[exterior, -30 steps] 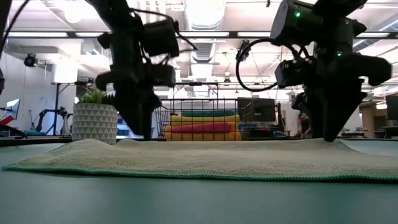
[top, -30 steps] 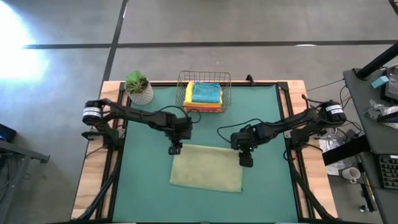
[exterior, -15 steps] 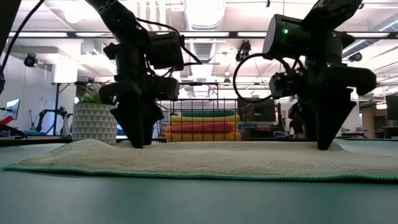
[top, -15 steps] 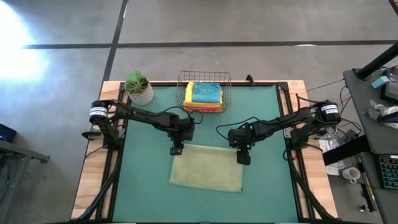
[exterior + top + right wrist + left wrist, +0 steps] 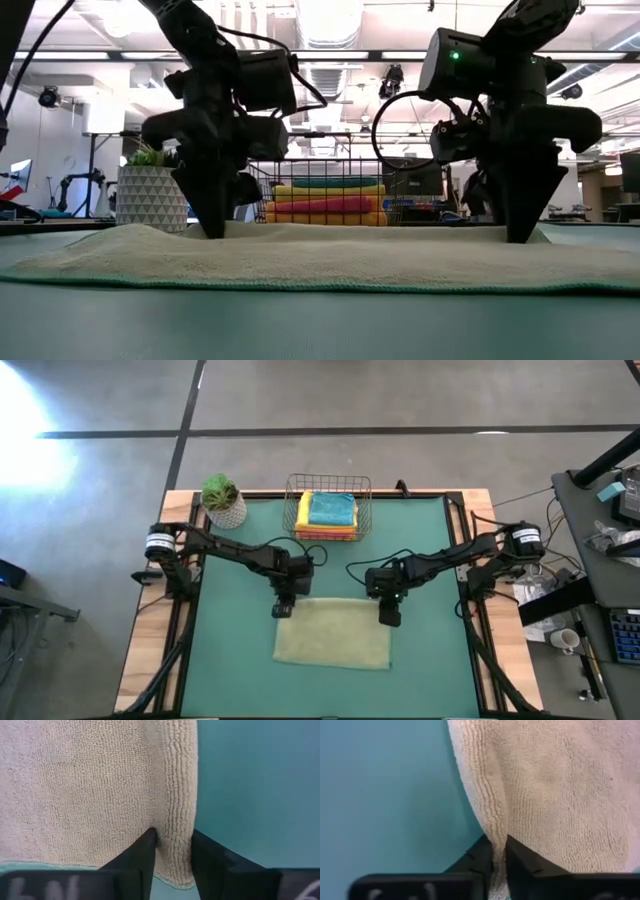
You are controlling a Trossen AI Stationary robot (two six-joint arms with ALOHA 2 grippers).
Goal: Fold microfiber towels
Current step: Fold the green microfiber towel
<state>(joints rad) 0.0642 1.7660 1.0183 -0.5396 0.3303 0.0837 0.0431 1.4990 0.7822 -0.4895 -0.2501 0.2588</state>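
Observation:
A pale sage green towel (image 5: pixel 335 632) lies spread flat on the green mat (image 5: pixel 230 660) at the table's middle. My left gripper (image 5: pixel 283 610) stands on its far left corner, shut on the cloth. My right gripper (image 5: pixel 388 618) stands on its far right corner, its fingers closed on a ridge of cloth. In the low view both point steeply down onto the towel (image 5: pixel 320 262), the left gripper (image 5: pixel 213 232) on the picture's left and the right gripper (image 5: pixel 520 238) on its right. My left gripper pinches the towel's left edge (image 5: pixel 496 832) near the far left corner between its two fingers, coming steeply from above. A thin ridge of cloth stands between the fingers. The towel still lies flat on the mat. My right gripper pinches the towel's right edge (image 5: pixel 175 827) near the far right corner, one finger (image 5: pixel 145 850) on the cloth and the other at its outer side. It comes steeply from above. A bunched ridge sits between the fingers; the towel rests on the mat.
A wire basket (image 5: pixel 296 488) with a stack of folded towels, teal on top (image 5: pixel 331 509), stands at the mat's far edge. A potted plant (image 5: pixel 223 500) stands to its left. Bare mat lies in front of the towel and on both sides of it.
Both grippers have sunk onto the towel's far corners, the left also shifting a little toward the near edge. The left gripper's fingers have closed on the cloth. The towel has stayed flat in its place.

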